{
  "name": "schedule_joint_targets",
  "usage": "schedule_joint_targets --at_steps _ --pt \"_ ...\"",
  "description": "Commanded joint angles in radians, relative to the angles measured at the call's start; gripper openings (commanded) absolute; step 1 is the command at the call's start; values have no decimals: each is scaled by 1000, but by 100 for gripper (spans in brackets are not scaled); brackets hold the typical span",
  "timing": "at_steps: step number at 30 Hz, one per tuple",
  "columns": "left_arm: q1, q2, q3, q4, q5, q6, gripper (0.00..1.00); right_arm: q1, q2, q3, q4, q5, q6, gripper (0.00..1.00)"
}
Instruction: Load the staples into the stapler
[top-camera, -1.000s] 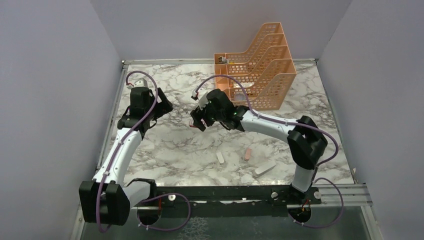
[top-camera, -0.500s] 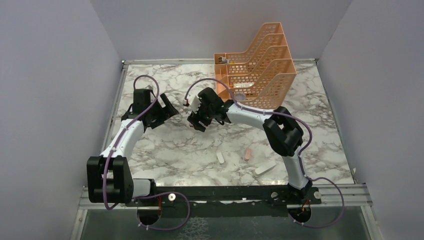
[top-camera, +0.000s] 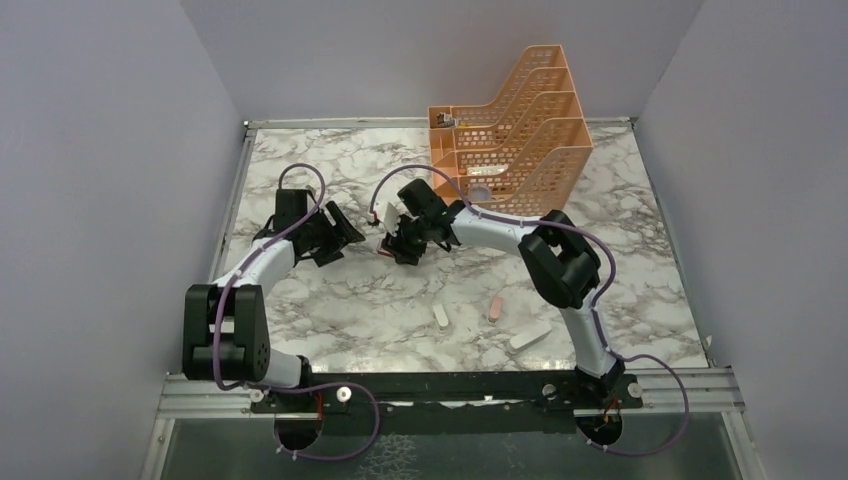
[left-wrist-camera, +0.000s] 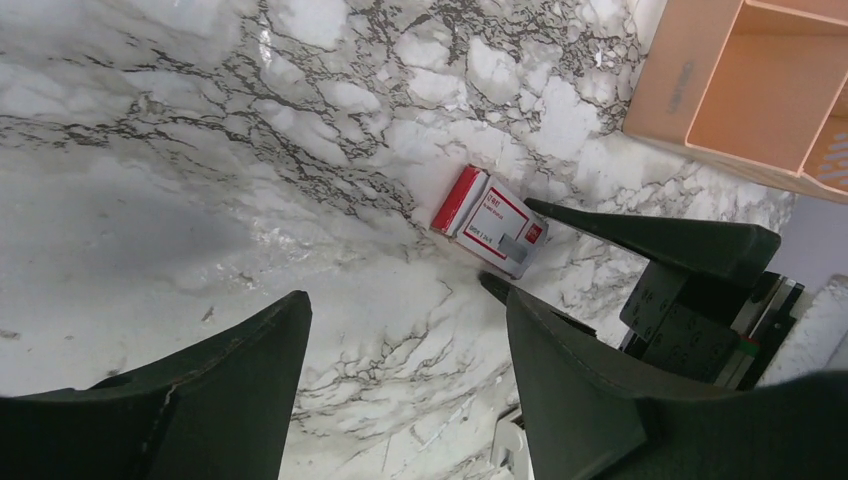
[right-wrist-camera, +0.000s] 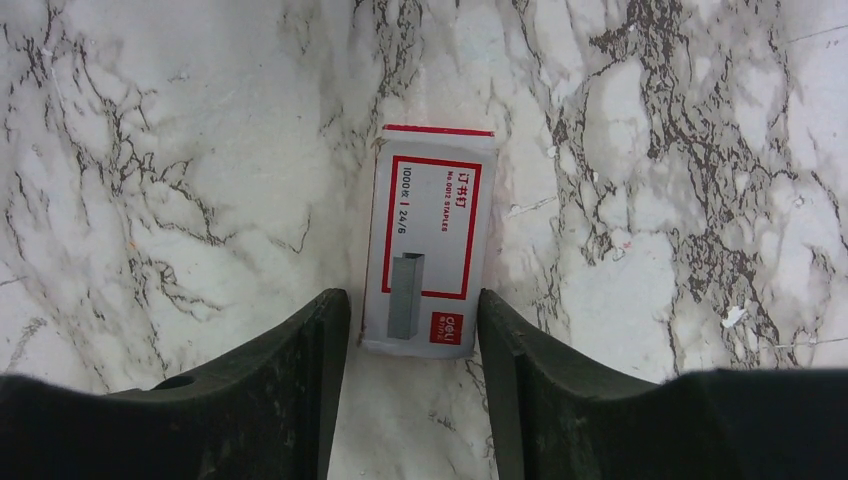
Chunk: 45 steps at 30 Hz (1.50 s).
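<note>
Right gripper has dropped over the staple box, jaws astride its end, not yet clamped (left gripper open, empty). Risk: end-only pinch pivots box.

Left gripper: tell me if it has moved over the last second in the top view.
Yes. The left gripper has shifted right and slightly toward the near edge, away from the table's left rim and closer to the orange file rack.

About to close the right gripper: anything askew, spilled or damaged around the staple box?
Nothing stands out. The staple box lies flat and closed on the table, roughly lined up between the fingers of the right gripper; no staples spilled.
</note>
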<state>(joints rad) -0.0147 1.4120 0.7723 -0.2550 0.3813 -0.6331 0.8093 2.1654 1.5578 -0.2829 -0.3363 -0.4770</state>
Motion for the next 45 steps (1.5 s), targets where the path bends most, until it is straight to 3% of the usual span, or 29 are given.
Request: schedule_joint_targets --at_steps 1,10,19,33,45 --pt "5 35 -31 125 98 -50 72 -9 28 9 2 -28 -37 51" --pt "5 154 -48 330 221 -127 70 -12 -17 -76 118 -71 -23 47" --pt "3 253 -100 551 229 -170 54 -18 2 -71 95 -116 -43 47" --pt "-26 319 -93 580 273 -149 29 -22 21 -58 85 -145 -46 47" --pt "-50 340 -105 585 289 -146 27 -22 24 -59 94 -148 -44 47"
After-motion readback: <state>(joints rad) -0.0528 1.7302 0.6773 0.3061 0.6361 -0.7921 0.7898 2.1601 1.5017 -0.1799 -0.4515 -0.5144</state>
